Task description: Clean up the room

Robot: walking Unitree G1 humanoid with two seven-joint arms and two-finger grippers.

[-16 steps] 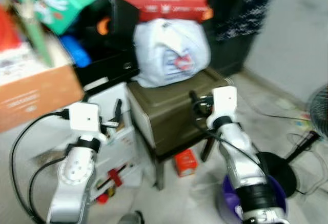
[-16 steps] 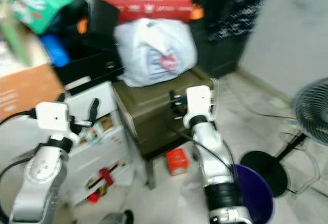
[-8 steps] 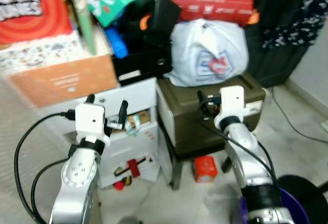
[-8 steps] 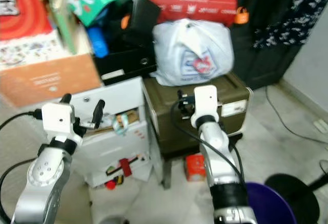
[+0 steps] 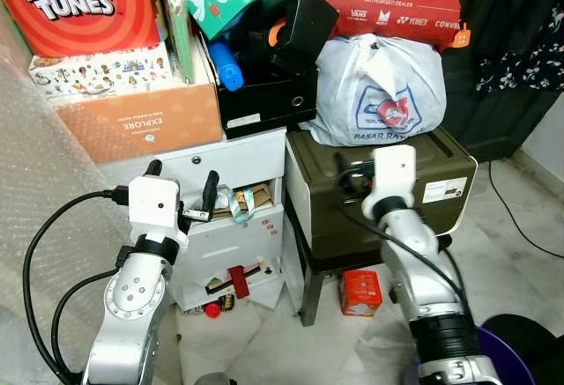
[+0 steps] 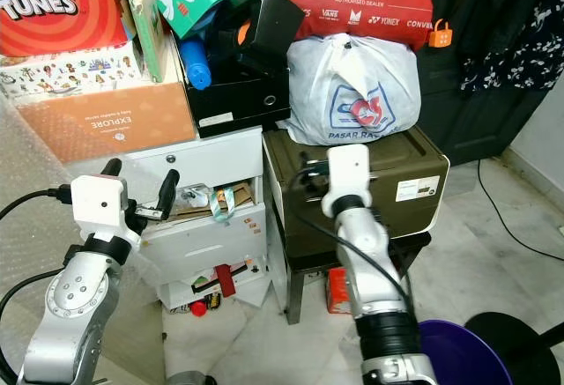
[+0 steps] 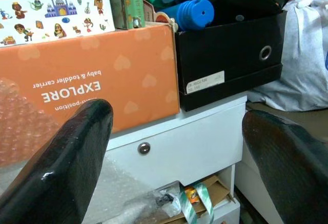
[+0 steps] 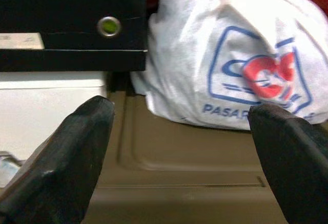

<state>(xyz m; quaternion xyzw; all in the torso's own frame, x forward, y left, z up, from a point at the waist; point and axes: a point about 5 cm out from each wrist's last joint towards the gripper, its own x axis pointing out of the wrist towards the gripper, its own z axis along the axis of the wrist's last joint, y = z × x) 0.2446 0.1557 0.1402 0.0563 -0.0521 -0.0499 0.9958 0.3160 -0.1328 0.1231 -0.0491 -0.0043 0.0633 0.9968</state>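
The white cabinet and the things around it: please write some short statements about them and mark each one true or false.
1. A white plastic bag sits on top of the olive box. True.
2. The orange carton lies on the floor. False: it rests on the white cabinet.
3. The left gripper is open, in front of the cabinet. True.
4. The small red tin stands on the olive box. False: it is on the floor beneath it.
5. The right gripper holds the white plastic bag. False: its fingers are spread and hold nothing.
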